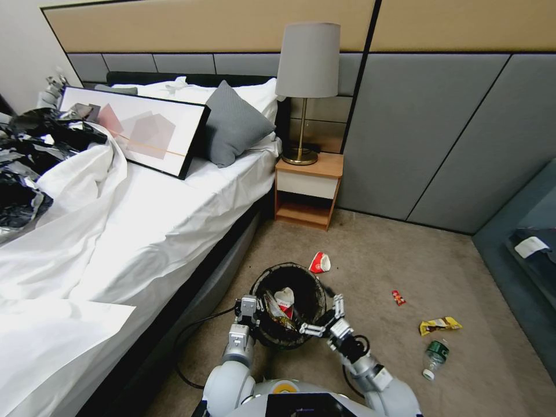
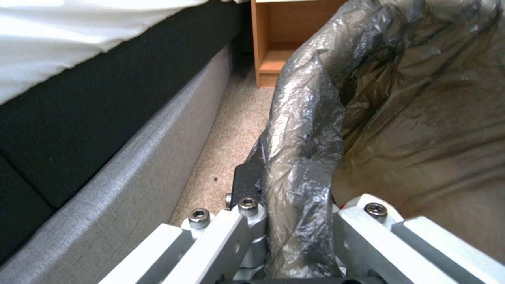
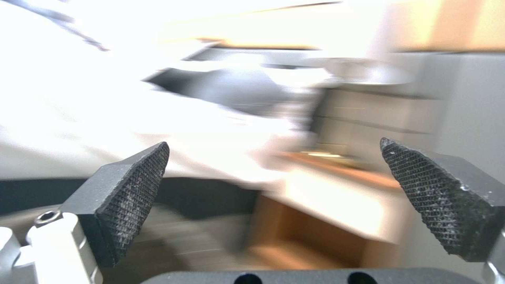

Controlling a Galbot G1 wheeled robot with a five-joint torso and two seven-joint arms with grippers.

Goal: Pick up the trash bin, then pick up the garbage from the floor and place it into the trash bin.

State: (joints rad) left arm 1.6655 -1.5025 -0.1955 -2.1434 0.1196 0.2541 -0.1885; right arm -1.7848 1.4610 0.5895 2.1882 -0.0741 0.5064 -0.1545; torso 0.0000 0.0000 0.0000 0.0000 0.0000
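Left gripper [image 1: 253, 315] is pinching the trash bin [image 1: 313, 288] rim (cup [image 1: 285, 300] and wrappers [image 1: 272, 308] inside); right gripper [image 1: 324, 317] is hovering spread.

Bag-lined trash bin [image 1: 288, 304] upright, holding cup; cup [image 1: 319, 262], wrappers [image 1: 439, 325], bottle [image 1: 435, 358] on carpet.

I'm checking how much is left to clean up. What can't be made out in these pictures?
- Trash bin bottom: head view, hidden by its own contents.
- Left gripper fingertips: left wrist view, wrapped by the bag liner.
- Room behind the open right gripper: right wrist view, blurred.
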